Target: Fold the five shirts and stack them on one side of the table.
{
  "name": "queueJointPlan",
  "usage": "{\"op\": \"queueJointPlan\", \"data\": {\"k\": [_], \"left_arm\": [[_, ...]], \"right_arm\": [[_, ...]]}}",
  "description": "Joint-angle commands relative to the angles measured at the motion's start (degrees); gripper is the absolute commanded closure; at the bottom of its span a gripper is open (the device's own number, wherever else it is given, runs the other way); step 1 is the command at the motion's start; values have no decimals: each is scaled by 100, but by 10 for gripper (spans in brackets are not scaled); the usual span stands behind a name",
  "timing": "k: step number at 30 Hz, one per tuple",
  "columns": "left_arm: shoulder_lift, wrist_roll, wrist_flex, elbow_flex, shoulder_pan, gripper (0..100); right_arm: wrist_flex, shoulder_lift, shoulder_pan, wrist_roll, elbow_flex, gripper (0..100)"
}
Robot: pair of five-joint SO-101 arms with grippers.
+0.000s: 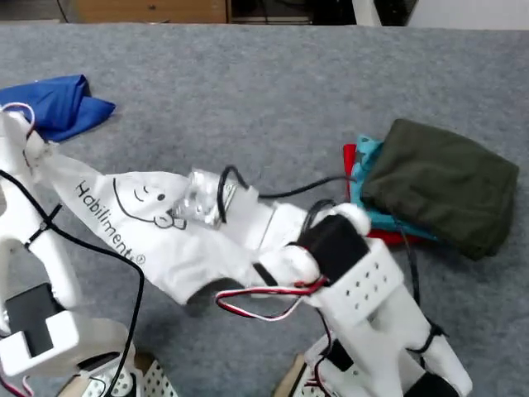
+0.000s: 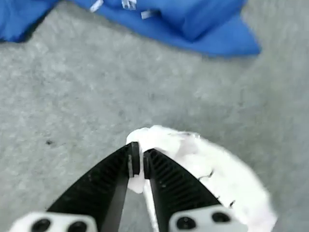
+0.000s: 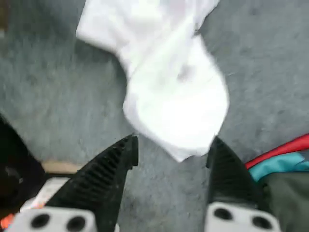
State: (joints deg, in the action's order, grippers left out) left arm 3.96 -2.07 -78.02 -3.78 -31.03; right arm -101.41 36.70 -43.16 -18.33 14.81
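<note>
White shirt (image 1: 165,240) lies spread on the grey bench (image 1: 248,99). Nearest, the right gripper (image 3: 174,142) hovers over it, fingers (image 3: 118,157) wide; it should probably take a hem squarely. The left gripper (image 2: 139,159) pinches its left corner taut. Folded stack (image 1: 442,186) right; blue shirt (image 1: 58,103) far left.
</note>
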Motion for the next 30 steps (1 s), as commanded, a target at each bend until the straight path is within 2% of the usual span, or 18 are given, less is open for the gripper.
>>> {"op": "queueJointPlan", "data": {"k": [1, 5, 10, 17, 23, 30], "left_arm": [[268, 369, -246, 26, -211, 982], [277, 721, -527, 149, -510, 982], [277, 1477, -1020, 325, -695, 982], [365, 3051, -1776, 782, -870, 982], [1420, 3666, -1591, 1398, -1310, 982], [2870, 3754, -1301, 2778, -1292, 982]], "right_arm": [[-79, -523, -75, 202, -1288, 846], [176, -1771, -75, 193, -2299, 869], [677, -4013, -101, 193, -3662, 839], [211, -7178, -119, 193, -6598, 806], [-70, -9165, -171, 193, -8857, 800], [-70, -10387, -119, 193, -9631, 803]]}}
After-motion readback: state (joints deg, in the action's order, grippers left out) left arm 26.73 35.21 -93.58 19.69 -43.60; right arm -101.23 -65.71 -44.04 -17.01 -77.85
